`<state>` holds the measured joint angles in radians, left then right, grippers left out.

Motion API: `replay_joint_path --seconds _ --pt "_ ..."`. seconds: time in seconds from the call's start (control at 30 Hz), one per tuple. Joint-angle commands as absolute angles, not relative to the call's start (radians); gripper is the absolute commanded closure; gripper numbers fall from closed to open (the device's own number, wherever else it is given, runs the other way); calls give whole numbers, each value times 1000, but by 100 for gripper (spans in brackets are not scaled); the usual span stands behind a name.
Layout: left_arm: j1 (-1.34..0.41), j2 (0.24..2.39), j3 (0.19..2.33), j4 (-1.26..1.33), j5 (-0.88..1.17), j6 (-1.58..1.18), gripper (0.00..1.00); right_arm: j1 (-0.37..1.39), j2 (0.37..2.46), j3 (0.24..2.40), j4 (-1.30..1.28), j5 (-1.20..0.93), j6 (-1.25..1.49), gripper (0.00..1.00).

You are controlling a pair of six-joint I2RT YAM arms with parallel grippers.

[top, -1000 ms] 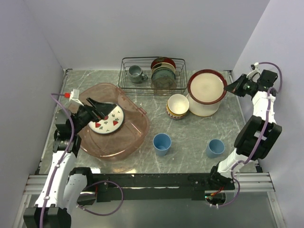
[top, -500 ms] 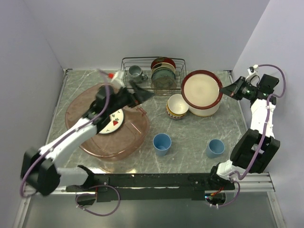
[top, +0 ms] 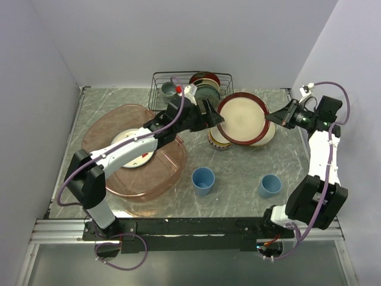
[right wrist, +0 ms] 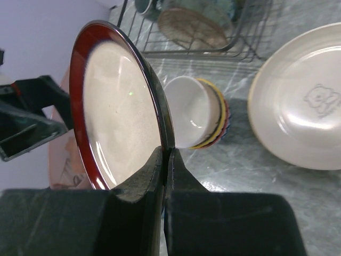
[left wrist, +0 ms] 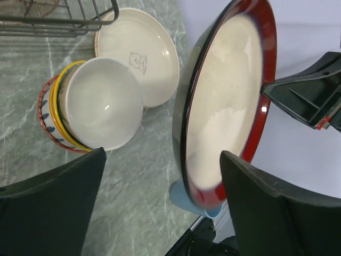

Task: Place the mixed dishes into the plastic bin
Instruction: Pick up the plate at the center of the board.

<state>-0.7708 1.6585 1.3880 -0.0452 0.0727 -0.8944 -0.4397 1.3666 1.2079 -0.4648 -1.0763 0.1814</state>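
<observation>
Right gripper (right wrist: 165, 153): clamped on red-rimmed plate (top: 241, 118), held face up for likely handover; left gripper (left wrist: 162, 160) spread wide at its left edge (plastic bin (top: 161, 174) lies left).

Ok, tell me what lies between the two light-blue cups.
Nothing: the top view shows only bare marble table between the blue cup beside the plastic bin and the other blue cup.

The left arm (top: 128, 150) and right arm (top: 322, 153) are showing white tube-like links between chunky black joints. A thin purple cable (top: 328, 83) is looping along each one. The left fingers (left wrist: 53, 202) and right fingers (right wrist: 139, 184) are showing as broad matte-black wedges, and a small red cap (top: 180, 89) is sitting at the left wrist.
</observation>
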Motion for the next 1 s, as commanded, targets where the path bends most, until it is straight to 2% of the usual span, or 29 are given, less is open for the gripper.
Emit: replay_joint_path --seconds 0.0,0.03,0.2,0.23,0.3,0.33,0.4,0.57,0.67,0.7,0.77,0.8,0.87,0.9,0.97 --pt "-796 1675 1453 -75 35 -865 12 -411 1293 1200 -416 -1204 229 100" --pt "-796 1678 1453 -81 34 -865 19 -408 1286 1192 -414 -1204 229 100" --pt "-804 1666 1448 -94 34 -851 40 -390 1262 1163 -385 -1201 238 100" --pt "-804 1658 1444 -92 38 -851 51 -382 1255 1157 -384 -1204 236 100" --pt "-804 1648 1425 -77 52 -851 67 -373 1247 1147 -379 -1203 233 100" --pt "-804 1635 1419 -71 55 -853 85 -370 1238 1140 -374 -1200 232 100" --pt "-802 1617 1391 -48 72 -853 97 -365 1229 1134 -370 -1204 226 100" --pt "-802 1490 1267 58 86 -862 99 -353 1209 1109 -348 -1279 215 100" --pt "-802 1379 1175 139 89 -871 99 -350 1187 1095 -339 -1315 196 91" --pt "-802 1327 1140 153 81 -871 99 -350 1169 1080 -315 -1321 204 83" --pt "-799 1275 1105 160 72 -871 99 -342 1149 1063 -295 -1345 204 74" --pt "-793 1225 1068 164 58 -874 99 -339 1129 1046 -275 -1347 203 60" --pt "-787 1172 1033 167 40 -888 99 -334 1108 1011 -241 -1365 207 48" --pt "-776 1125 999 167 32 -894 99 -333 1089 1000 -206 -1368 221 37" --pt "-767 1076 968 166 3 -905 99 -333 1077 986 -181 -1374 222 28"
